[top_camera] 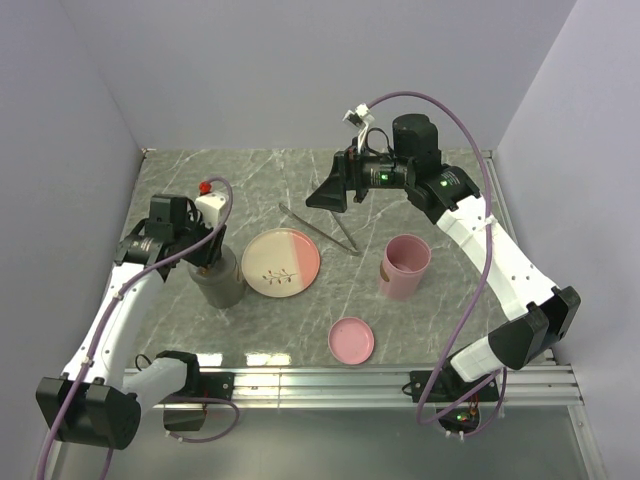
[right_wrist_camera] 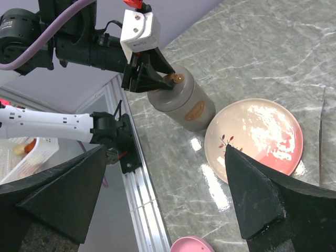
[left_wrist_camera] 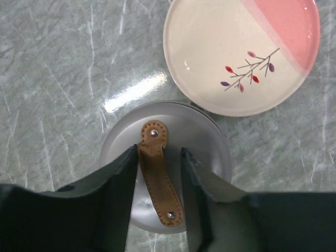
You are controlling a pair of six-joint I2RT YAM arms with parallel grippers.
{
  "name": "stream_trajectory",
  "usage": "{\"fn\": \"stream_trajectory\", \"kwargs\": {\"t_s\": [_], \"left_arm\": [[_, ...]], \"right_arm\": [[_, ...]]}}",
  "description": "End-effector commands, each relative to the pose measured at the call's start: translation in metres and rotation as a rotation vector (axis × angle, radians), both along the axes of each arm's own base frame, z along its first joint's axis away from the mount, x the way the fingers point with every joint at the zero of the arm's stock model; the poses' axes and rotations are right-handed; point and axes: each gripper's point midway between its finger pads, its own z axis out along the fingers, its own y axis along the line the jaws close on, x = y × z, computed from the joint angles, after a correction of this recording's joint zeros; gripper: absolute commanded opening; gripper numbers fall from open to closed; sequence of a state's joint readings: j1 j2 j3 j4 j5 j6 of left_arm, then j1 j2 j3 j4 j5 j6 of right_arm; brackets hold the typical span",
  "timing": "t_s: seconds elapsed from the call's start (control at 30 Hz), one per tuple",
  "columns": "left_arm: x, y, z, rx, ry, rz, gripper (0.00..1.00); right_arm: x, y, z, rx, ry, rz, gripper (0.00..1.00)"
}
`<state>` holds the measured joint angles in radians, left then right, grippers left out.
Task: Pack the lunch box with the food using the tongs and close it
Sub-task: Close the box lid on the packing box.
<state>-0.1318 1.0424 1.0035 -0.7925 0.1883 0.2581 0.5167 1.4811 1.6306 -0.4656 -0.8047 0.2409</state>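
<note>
Lunch box, a grey metal cylinder with a tan leather strap riveted across its lid, stands upright at the left of the marble table, just beside the round cream-and-pink plate. The left gripper hangs at a slant over it, its fingers astride the strap with a sliver of lid showing on either side; released rather than pinching, I'd say. That strap looks to be the only handle for lifting the lid, which explains the approach from above.

The long, thin silver metal tongs lie flat beyond the plate, untouched. The right gripper hovers high over the far side with its jaws spread wide, holding nothing; it seems to be keeping out of the way. A pink cup and a flat pink lid sit apart on the right; the plate is bare, and I can see no food on the table.
</note>
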Motion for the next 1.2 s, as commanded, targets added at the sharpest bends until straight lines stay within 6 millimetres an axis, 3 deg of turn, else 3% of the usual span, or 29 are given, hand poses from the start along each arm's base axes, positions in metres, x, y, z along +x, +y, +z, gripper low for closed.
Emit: {"fn": "stream_trajectory", "kwargs": {"t_s": [0.0, 0.2, 0.3, 0.37, 0.53, 0.83, 1.17], "left_arm": [[-0.017, -0.005, 0.0, -0.01, 0.068, -0.044, 0.46], [-0.016, -0.007, 0.015, -0.023, 0.056, -0.04, 0.53], [-0.017, -0.004, 0.018, -0.008, 0.039, -0.031, 0.65], [-0.017, 0.0, 0.018, 0.009, 0.038, -0.023, 0.67], [-0.016, 0.002, 0.018, 0.014, 0.035, -0.008, 0.66], [-0.02, 0.003, -0.009, 0.035, 0.115, -0.019, 0.67], [-0.029, 0.0, -0.022, 0.032, 0.189, -0.057, 0.67]], "right_arm": [[0.001, -0.001, 0.013, 0.019, -0.035, 0.003, 1.0], [0.0, -0.001, 0.013, 0.02, -0.037, 0.003, 1.0], [0.0, -0.001, 0.013, 0.022, -0.032, 0.006, 1.0], [0.0, 0.0, 0.011, 0.021, -0.023, 0.009, 1.0], [0.0, 0.001, 0.012, 0.024, -0.021, 0.011, 1.0], [0.0, -0.001, 0.012, 0.021, -0.023, 0.007, 1.0], [-0.001, 0.001, 0.012, 0.026, -0.02, 0.016, 1.0]]}}
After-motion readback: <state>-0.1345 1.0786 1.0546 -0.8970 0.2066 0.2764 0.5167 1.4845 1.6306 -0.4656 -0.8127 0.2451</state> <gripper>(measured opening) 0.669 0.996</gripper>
